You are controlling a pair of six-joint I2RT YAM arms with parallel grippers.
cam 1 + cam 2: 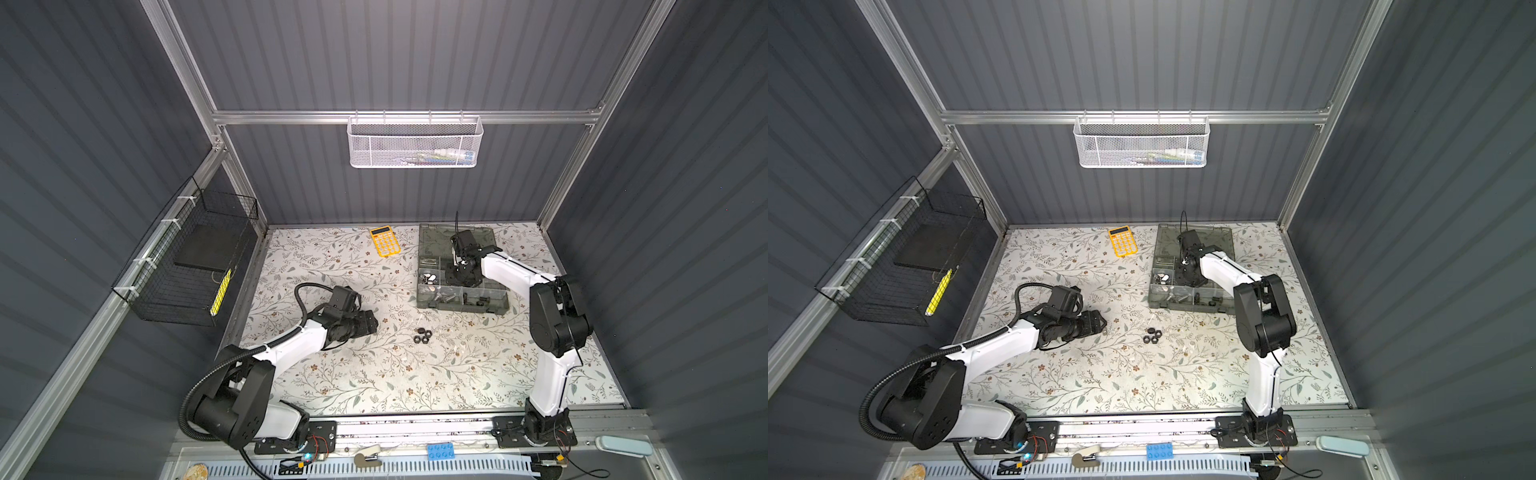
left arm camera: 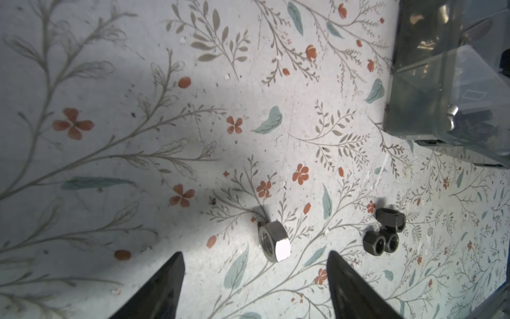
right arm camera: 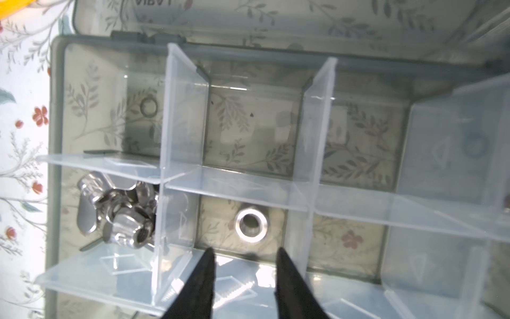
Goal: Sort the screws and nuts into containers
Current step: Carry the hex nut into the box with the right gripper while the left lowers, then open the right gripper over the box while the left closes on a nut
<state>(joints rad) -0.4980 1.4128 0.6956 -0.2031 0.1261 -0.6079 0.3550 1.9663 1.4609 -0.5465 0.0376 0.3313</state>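
In the left wrist view a silver hex nut [image 2: 274,241] stands on edge on the flowered table, just ahead of my open left gripper [image 2: 255,254] and between its fingertip lines. Four black nuts [image 2: 383,234] huddle a little further right, seen in both top views [image 1: 422,335] [image 1: 1153,335]. My right gripper [image 3: 245,250] hangs open over the grey organizer box [image 3: 55,138], nothing between its fingers. Below it a silver nut [image 3: 251,225] lies flat in a middle container. Silver winged nuts [image 3: 118,218] fill the neighbouring container. Small silver and black pieces [image 1: 444,297] lie in the front containers.
The box [image 1: 457,309] stands at the back right with its lid open behind. An orange calculator [image 1: 385,241] lies left of it. A white mesh basket [image 1: 415,143] hangs on the back wall, a black wire basket [image 1: 187,270] on the left wall.
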